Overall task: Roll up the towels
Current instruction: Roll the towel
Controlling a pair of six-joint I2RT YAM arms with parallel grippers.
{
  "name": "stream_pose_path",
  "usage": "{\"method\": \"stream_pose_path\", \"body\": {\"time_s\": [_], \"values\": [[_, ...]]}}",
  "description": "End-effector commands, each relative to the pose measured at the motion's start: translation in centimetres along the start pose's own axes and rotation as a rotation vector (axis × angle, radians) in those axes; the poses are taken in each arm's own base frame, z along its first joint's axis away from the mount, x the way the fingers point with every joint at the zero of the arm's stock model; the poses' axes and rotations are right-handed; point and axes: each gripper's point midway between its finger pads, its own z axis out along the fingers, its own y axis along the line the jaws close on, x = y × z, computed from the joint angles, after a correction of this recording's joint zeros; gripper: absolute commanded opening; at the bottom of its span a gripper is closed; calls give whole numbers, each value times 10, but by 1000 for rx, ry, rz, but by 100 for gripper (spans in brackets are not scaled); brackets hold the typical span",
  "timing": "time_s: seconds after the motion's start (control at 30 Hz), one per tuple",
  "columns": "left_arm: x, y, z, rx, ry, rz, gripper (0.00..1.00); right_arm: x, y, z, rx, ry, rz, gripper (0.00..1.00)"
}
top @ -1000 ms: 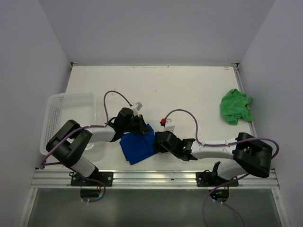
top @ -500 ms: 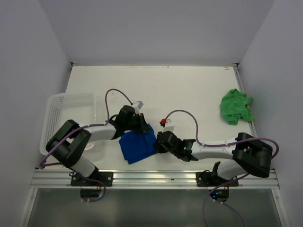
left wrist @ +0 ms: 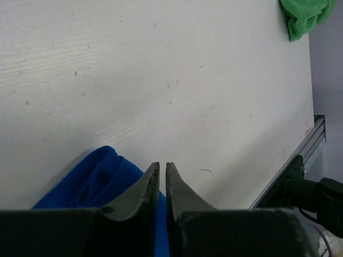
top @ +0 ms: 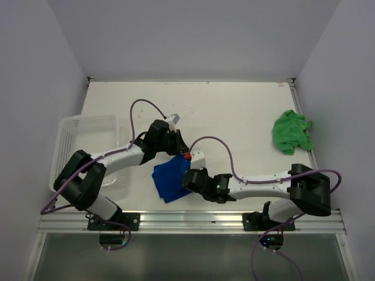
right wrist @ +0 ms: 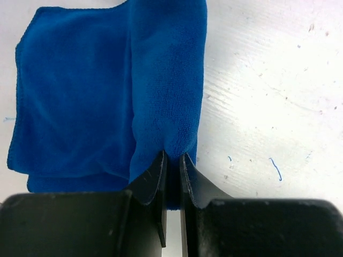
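**Right gripper clamped on the blue towel, near edge of table**

The blue towel [top: 169,182] is found by the near edge of the table [top: 234,111], left of centre, with one long fold doubled over it. The right gripper [right wrist: 172,158] is pinched on the end of that fold. The left gripper [left wrist: 162,167] is nearly closed at the towel's far corner. A sliver of blue is seen between its fingers, but the towel is not pinched there. From above, both sets of fingertips are masked by the wrists. The green towel [top: 291,132] is crumpled at the right edge, well apart. The white mesh basket [top: 70,126], at the left edge, is partly covered by the left arm.
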Motion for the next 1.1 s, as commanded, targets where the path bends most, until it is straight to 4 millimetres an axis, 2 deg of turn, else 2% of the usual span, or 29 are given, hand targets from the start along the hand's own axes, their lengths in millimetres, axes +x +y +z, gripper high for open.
{"method": "stream_pose_path", "body": {"time_s": [0.0,0.07,0.1,0.13,0.17,0.2,0.27,0.3,0.37,0.47,0.5,0.53,0.63,0.7,0.83,0.97,1.0,1.07], "values": [[-14,-23,-11,68,-31,26,13,-8,-16,-8,197,-46,-189,0],[-11,-30,-12,103,-17,15,13,-12,-6,-8,220,-56,-212,0],[-10,-32,-14,114,-17,16,13,-3,-10,-7,273,-45,-286,0],[-9,-34,-15,118,-16,18,13,-9,0,-7,282,-62,-280,0],[-7,-34,-16,118,-15,19,13,-10,1,-8,308,-70,-303,0],[-6,-35,-18,122,-17,21,13,-5,-2,-11,347,-64,-363,0],[-1,-36,-19,120,-13,24,13,1,10,-7,378,-64,-403,0],[4,-34,-21,118,-6,24,13,4,7,-9,405,-54,-441,0],[11,-32,-20,116,0,27,13,6,16,-6,430,-70,-468,0],[28,-25,-16,100,18,22,13,13,25,-5,427,-59,-512,0],[42,-18,-14,86,41,16,13,15,28,-3,419,-60,-509,0],[51,-21,-11,97,51,28,13,17,28,-2,415,-50,-517,0],[85,-8,-1,64,129,19,12,18,30,0,404,-47,-524,0],[99,2,3,44,149,5,11,19,32,1,395,-45,-520,0],[106,22,2,-33,144,6,11,21,34,0,356,-41,-474,0],[111,35,1,-89,157,16,11,19,36,-3,300,-35,-415,19],[112,36,1,-90,160,15,11,21,35,-2,286,-29,-397,30],[114,37,2,-93,165,13,11,10,36,-9,248,-47,-338,37]]}}
